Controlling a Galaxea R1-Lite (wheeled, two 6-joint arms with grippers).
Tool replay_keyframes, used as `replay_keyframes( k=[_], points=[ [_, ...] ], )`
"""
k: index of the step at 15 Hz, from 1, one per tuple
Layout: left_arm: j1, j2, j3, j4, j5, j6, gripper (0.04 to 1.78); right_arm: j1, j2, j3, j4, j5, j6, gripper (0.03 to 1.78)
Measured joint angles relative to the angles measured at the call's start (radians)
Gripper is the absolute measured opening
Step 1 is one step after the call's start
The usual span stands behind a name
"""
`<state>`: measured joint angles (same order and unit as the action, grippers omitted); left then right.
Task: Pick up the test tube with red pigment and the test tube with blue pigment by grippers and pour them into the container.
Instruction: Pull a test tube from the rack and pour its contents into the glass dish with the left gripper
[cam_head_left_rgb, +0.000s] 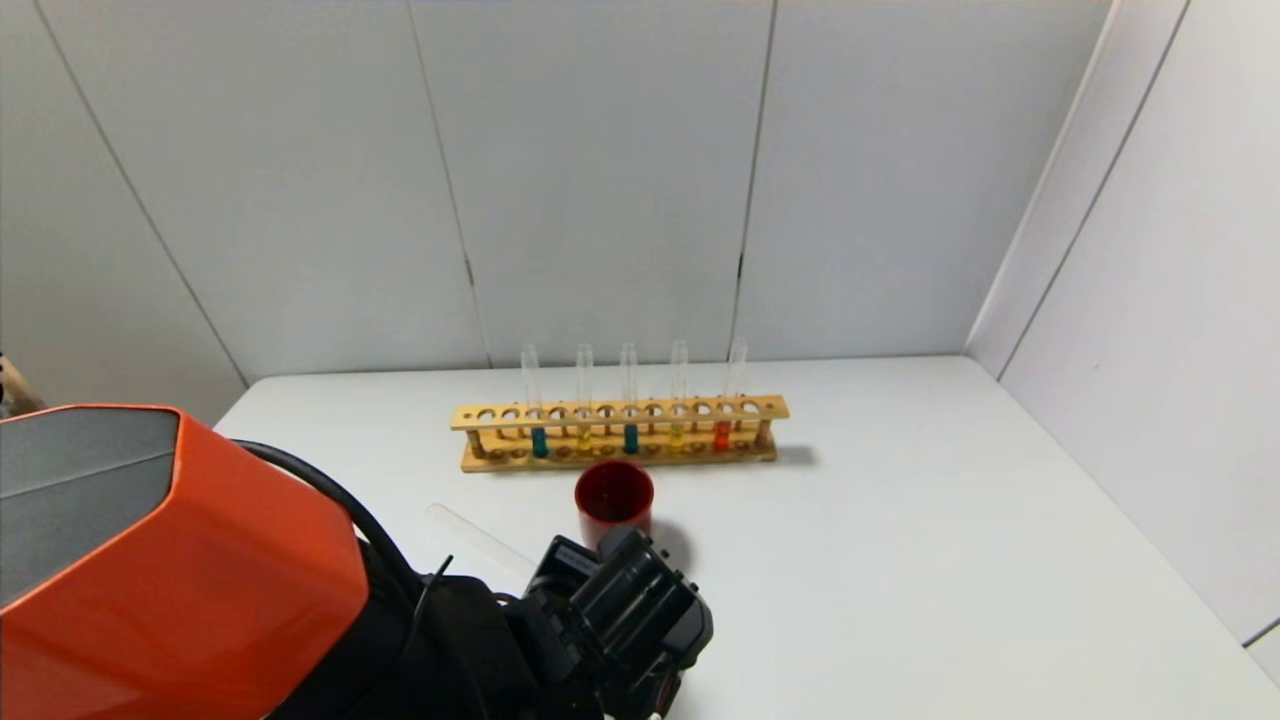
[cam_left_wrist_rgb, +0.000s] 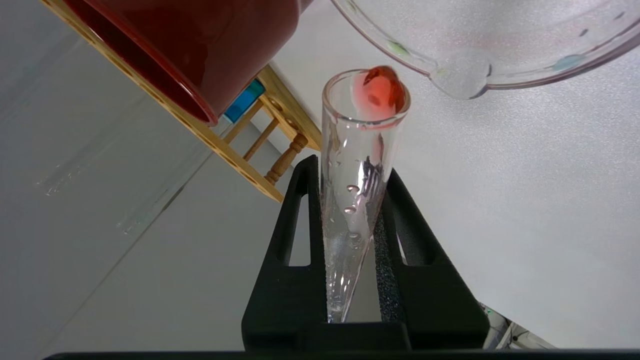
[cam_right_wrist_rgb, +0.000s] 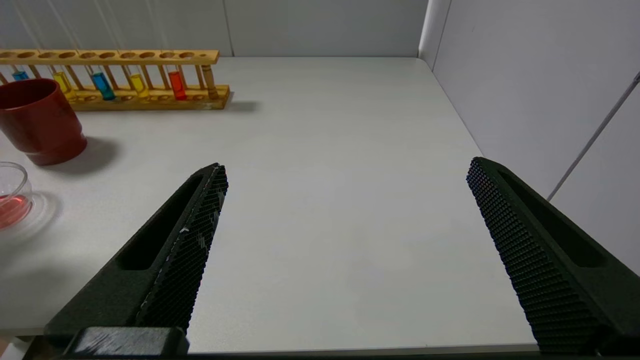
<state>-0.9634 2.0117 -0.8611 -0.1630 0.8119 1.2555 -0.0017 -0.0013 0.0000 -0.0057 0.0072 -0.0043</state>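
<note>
Left wrist view: red tube between hand fingers.

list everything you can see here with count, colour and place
test tube rack: one, wooden, far side of the table
blue tubes: two, teal liquid, in the rack
yellow tubes: two, in the rack
red tube in rack: one, orange-red liquid, near the rack's right end
red cup: one, dark red, in front of the rack
container: one, clear glass, red liquid inside, nearer than the cup
held test tube: one, clear, red drop at its mouth
table: one, white
left end effector: shut on the held test tube
right end effector: open, over bare table
</note>
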Motion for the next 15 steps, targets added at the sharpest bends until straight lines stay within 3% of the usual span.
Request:
replay_keyframes(
  k=[15],
  points=[
    [-0.007, 0.004, -0.017, 0.061, 0.013, 0.015, 0.32, 0.000, 0.000, 0.000, 0.000, 0.000, 0.000, 1.75]
  ],
)
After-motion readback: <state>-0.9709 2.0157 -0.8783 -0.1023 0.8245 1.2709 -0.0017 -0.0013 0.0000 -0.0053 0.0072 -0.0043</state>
